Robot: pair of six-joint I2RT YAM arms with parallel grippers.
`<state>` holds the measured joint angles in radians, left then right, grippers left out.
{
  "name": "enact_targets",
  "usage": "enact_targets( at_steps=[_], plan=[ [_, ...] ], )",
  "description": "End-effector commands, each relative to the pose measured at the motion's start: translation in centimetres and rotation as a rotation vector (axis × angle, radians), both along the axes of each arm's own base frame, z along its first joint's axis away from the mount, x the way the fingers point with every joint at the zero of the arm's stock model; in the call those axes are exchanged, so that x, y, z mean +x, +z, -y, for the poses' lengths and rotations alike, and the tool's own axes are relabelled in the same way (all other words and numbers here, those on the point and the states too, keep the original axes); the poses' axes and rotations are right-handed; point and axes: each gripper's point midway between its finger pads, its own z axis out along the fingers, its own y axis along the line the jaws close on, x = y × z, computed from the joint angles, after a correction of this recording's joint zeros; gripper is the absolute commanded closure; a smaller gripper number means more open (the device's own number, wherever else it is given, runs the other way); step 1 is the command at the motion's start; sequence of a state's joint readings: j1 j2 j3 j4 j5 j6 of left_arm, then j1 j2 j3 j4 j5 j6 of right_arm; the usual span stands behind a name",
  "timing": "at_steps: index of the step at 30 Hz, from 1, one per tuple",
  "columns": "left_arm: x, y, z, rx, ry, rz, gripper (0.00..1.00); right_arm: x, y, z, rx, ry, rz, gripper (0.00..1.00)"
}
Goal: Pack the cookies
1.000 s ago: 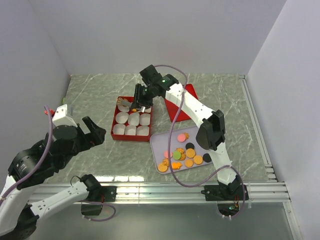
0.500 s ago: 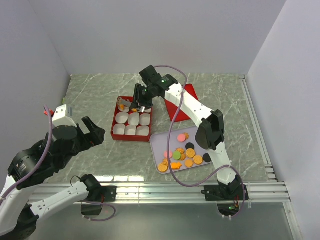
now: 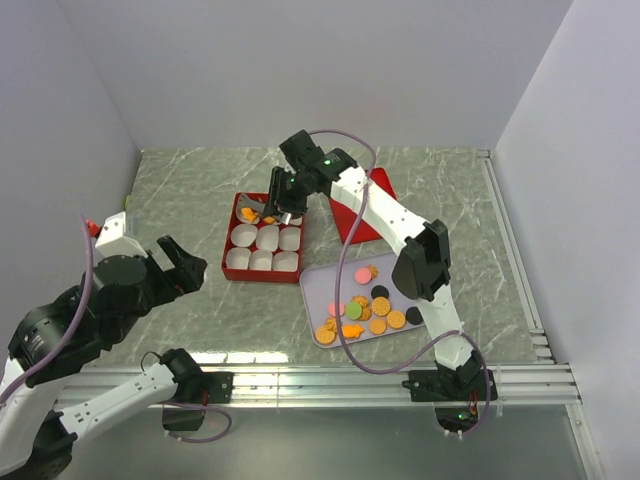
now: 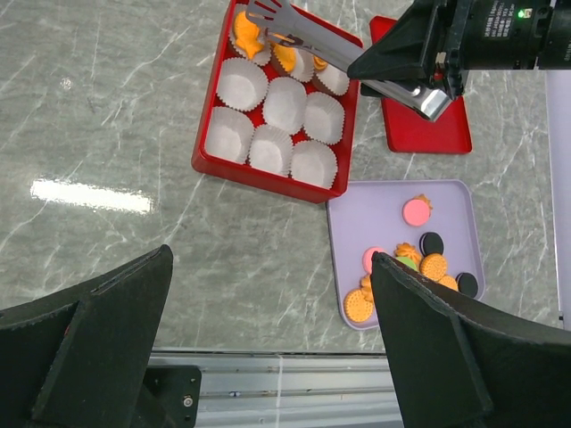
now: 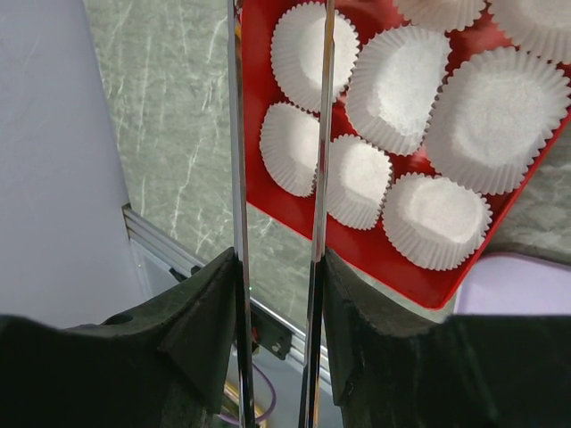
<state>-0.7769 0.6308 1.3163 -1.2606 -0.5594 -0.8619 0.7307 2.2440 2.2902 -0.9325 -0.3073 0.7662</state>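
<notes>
Your right hand (image 5: 277, 294) is clamped on a pair of metal tongs (image 4: 303, 40); both steel arms run up between its fingers (image 5: 201, 325). The arm reaches over the far side of the desk (image 3: 200, 190), and the tong tips sit above the back row of the red box (image 4: 268, 178). I cannot tell whether anything is between the tips.

Your left hand (image 3: 183, 258) is spread wide and holds nothing. It hovers over the near left of the desk, well apart from the box.

Cookies (image 3: 365, 310): most lie loose on the lilac tray (image 4: 357, 223), just in front and to the right of the box.
- Mostly orange; some pink, one green, some black.
- They cluster toward the tray's near side.

The box holds white paper cups (image 4: 285, 102) in three rows.
- Back row: orange cookies show in the cups, clearest in the left one.
- Middle and front rows: in the left wrist view the cups show only white paper.

A red lid (image 4: 419, 134) lies flat on the desk behind the tray and right of the box, partly under the right arm.
</notes>
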Motion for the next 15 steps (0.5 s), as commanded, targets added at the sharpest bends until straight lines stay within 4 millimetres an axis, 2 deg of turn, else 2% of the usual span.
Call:
enact_targets(
  at_steps=[1, 5, 6, 7, 8, 9, 10, 11, 12, 13, 14, 15],
  plan=[
    [-0.1, 1.2, -0.1, -0.038, 0.002, 0.042, 0.01, -0.8, 7.2, 1.4, 0.078, -0.024, 0.115, 0.53],
    [-0.1, 0.9, 0.5, -0.032, -0.038, 0.038, 0.01, -2.5, 9.0, 3.3, 0.072, -0.048, 0.134, 0.53],
    [-0.1, 0.8, 0.6, -0.029, -0.043, 0.038, 0.01, -3.0, 10.5, 4.2, 0.079, -0.064, 0.162, 0.53],
    [-0.1, 0.6, 0.6, -0.023, -0.044, 0.039, 0.01, -3.5, 10.2, 4.7, 0.061, -0.069, 0.157, 0.53],
    [0.0, -0.3, 0.6, -0.008, -0.041, 0.024, 0.01, -4.0, 10.3, 5.2, 0.05, -0.072, 0.159, 0.53],
    [0.0, -0.6, 0.5, -0.013, -0.037, 0.027, 0.01, -4.6, 11.6, 6.0, 0.056, -0.083, 0.189, 0.54],
    [0.2, -1.6, 0.7, -0.008, -0.035, 0.021, 0.01, -5.2, 10.6, 6.6, 0.03, -0.08, 0.175, 0.54],
    [0.3, -1.9, 0.7, -0.011, -0.034, 0.027, 0.01, -5.7, 10.7, 7.0, 0.027, -0.079, 0.186, 0.54],
    [0.4, -2.2, 0.8, -0.014, -0.027, 0.027, 0.01, -6.4, 11.8, 8.0, 0.04, -0.086, 0.211, 0.54],
    [0.6, -2.2, 0.9, -0.016, -0.022, 0.029, 0.01, -7.0, 10.3, 8.6, 0.011, -0.084, 0.192, 0.54],
    [1.0, -2.1, 0.5, 0.003, 0.007, 0.029, 0.01, -7.3, 10.4, 9.0, 0.013, -0.087, 0.205, 0.54],
    [1.2, -1.9, 0.2, 0.01, 0.029, 0.034, 0.01, -7.9, 11.2, 9.7, 0.028, -0.091, 0.229, 0.55]
  ],
)
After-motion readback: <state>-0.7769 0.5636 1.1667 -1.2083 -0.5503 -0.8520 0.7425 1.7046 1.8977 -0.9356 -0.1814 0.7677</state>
